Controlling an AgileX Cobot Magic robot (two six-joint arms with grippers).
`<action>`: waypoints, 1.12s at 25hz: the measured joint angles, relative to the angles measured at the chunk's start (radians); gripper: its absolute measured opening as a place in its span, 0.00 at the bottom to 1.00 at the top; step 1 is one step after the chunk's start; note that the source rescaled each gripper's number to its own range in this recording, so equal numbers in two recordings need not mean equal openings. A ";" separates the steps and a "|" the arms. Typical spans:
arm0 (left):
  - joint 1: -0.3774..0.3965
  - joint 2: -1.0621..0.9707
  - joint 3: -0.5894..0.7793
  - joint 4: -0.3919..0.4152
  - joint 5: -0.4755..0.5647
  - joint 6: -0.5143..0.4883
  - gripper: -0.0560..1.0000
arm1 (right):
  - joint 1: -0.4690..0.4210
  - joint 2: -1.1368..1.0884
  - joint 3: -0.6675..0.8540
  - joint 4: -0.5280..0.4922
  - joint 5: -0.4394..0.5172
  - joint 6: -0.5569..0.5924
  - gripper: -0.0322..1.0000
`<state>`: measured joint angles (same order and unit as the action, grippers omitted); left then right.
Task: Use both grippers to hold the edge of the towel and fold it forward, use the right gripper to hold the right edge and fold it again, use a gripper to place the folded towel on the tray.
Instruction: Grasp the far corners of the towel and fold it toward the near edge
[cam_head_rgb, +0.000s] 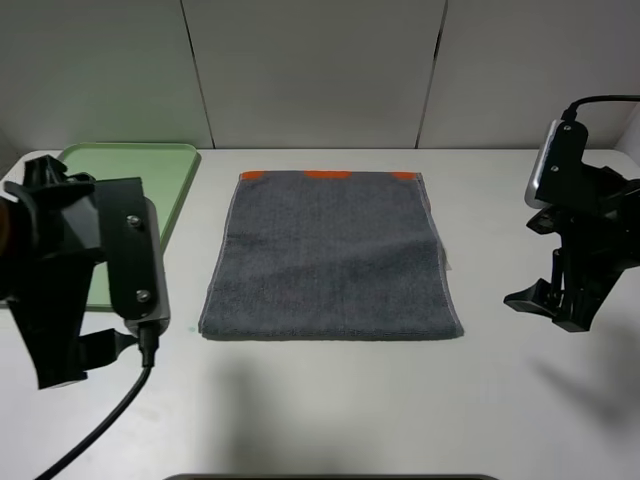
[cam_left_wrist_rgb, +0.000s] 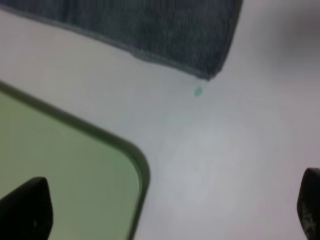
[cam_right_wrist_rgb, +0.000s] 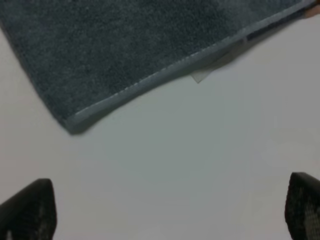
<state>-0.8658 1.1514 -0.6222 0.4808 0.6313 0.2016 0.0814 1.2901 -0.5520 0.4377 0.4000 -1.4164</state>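
The dark grey terry towel (cam_head_rgb: 330, 260) with orange patches lies flat on the white counter (cam_head_rgb: 320, 410), between the two end effectors and apart from both. It looks soft, light and limp, so it is best pinched along the plain hemmed edge (cam_head_rgb: 330, 334), near the corners. The left end effector (cam_left_wrist_rgb: 167, 210) and right end effector (cam_right_wrist_rgb: 165, 210) are spread wide and empty. The pale green plastic tray (cam_left_wrist_rgb: 75, 165) lies partly beneath the left one.

Overhead plus wrist close-ups, towel (cam_head_rgb: 330, 255) shared
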 joint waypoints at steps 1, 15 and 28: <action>0.000 0.028 0.000 0.015 -0.030 0.000 0.99 | 0.000 0.000 0.000 0.002 0.000 0.000 1.00; 0.000 0.376 -0.004 0.321 -0.282 -0.087 0.99 | 0.000 0.000 0.000 0.019 -0.006 -0.003 1.00; 0.000 0.586 -0.128 0.446 -0.329 -0.127 0.99 | 0.000 0.000 0.003 0.037 -0.006 -0.003 1.00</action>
<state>-0.8658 1.7378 -0.7498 0.9264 0.3023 0.0744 0.0814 1.2901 -0.5492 0.4744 0.3936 -1.4199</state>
